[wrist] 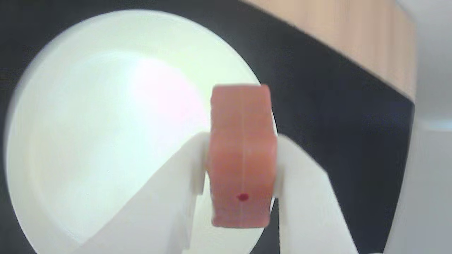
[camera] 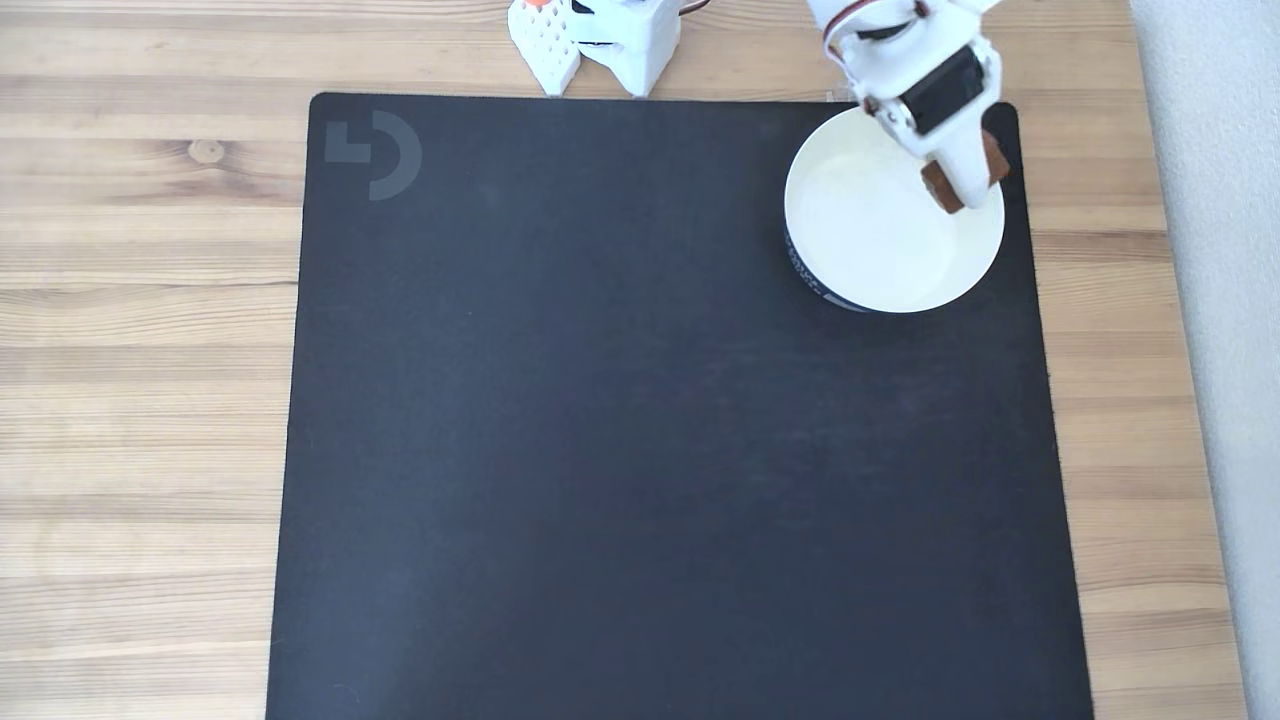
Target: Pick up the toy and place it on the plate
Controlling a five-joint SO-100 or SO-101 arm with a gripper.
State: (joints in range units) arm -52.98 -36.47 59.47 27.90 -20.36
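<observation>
The toy (wrist: 242, 155), a small reddish-brown block with a tiny dark hole, is clamped between my two white fingers. My gripper (wrist: 241, 165) is shut on it. Behind the toy in the wrist view lies the round white plate (wrist: 106, 134), mostly to the left. From the fixed view, the gripper (camera: 962, 180) hangs over the right part of the plate (camera: 870, 240), holding the toy (camera: 941, 188) above the dish's inner surface. A dark band with light markings runs around the plate's outer side.
A large black mat (camera: 660, 420) covers most of the wooden table (camera: 140, 300); the plate sits in its far right corner. The arm's white base (camera: 600, 40) stands at the far edge. A pale wall or floor strip (camera: 1230, 300) runs along the right.
</observation>
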